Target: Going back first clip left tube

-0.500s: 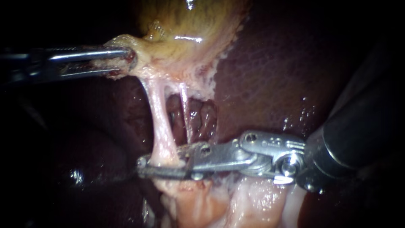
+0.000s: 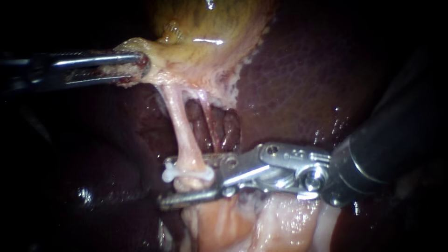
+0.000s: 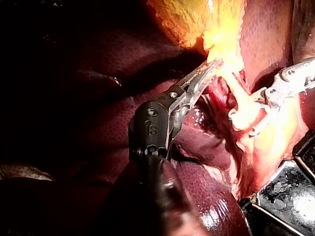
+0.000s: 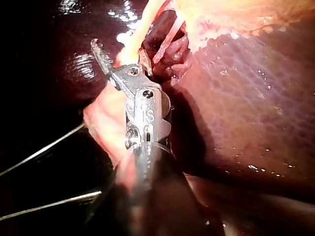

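clip (image 2: 188, 173) on left tube (image 2: 179, 126), right instrument (image 2: 170, 183) spread

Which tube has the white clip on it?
The left tube, the thick one. A white clip crosses it low down; the thin right tube beside it has none.

No readable text, label, brand or number anywhere except the letters "IS". Only small stamped marks (image 3: 151, 129) on the dark wrist of the left instrument (image 3: 212, 68), just behind its jaws. There are similar ones on the metal wrist of the right instrument (image 4: 114, 61), also just behind its jaws. Both sets read "IS" in the wrist views.
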`<state>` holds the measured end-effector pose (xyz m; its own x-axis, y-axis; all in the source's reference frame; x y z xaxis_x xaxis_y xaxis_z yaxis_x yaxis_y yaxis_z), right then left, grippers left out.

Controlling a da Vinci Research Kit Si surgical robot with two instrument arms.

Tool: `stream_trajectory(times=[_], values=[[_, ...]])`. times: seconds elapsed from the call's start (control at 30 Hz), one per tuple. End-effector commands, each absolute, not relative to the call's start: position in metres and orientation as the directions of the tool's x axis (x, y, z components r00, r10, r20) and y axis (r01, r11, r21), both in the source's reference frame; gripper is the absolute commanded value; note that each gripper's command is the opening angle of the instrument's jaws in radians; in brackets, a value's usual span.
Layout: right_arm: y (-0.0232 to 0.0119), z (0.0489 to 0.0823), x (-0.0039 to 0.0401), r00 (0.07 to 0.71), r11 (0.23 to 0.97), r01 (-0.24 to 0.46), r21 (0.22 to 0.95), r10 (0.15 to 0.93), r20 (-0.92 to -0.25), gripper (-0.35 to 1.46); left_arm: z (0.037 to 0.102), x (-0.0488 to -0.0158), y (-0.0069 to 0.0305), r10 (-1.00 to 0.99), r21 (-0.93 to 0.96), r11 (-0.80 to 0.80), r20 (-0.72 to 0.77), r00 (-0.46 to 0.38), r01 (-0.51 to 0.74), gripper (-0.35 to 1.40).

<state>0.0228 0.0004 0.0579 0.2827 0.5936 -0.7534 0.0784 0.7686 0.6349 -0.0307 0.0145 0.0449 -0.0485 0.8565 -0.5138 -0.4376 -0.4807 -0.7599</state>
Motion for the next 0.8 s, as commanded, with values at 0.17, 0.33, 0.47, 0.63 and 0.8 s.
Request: stream_trajectory(times=[0.17,0.33,0.47,0.63,0.8], values=[[0.0015,0.0586,0.0204,0.301,0.832,0.073,0.550,0.508,-0.807,0.50,0.0450,-0.0309,0.0145,0.856,-0.760,-0.481,-0.514,-0.048,-0.438,-0.35],[0.0026,0.0576,0.0171,0.293,0.860,0.086,0.502,0.460,-0.838,0.50,0.0452,-0.0313,0.0143,0.855,-0.758,-0.481,-0.516,-0.047,-0.441,-0.35],[0.0036,0.0561,0.0140,0.287,0.874,0.102,0.476,0.432,-0.855,0.50,0.0454,-0.0314,0.0143,0.858,-0.760,-0.477,-0.512,-0.045,-0.441,-0.35],[0.0047,0.0545,0.0092,0.281,0.894,0.111,0.433,0.390,-0.877,0.50,0.0455,-0.0314,0.0143,0.858,-0.760,-0.477,-0.512,-0.046,-0.441,-0.35],[0.0054,0.0540,0.0057,0.283,0.904,0.097,0.416,0.375,-0.883,0.50,0.0455,-0.0315,0.0144,0.858,-0.760,-0.477,-0.512,-0.045,-0.441,-0.35]])
